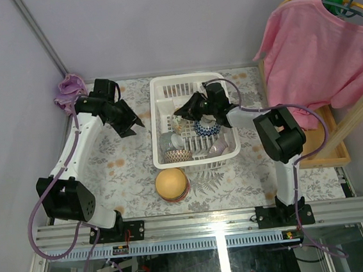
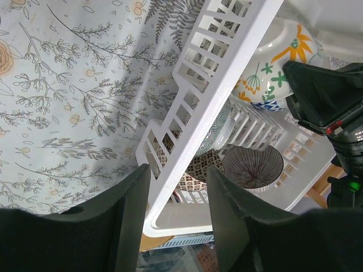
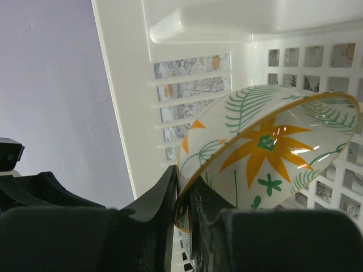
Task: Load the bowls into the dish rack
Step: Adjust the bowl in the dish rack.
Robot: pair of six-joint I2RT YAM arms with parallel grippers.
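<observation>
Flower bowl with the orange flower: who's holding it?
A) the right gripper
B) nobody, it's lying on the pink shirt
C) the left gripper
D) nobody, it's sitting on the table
A: the right gripper pinches the rim of the flower bowl by the rack wall, while the left gripper is open and empty.

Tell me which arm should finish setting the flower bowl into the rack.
Right. The right claw pinches the flower bowl by its rim, already inside the dish rack. The left claw is open, holding nothing, outside the rack wall.
</observation>
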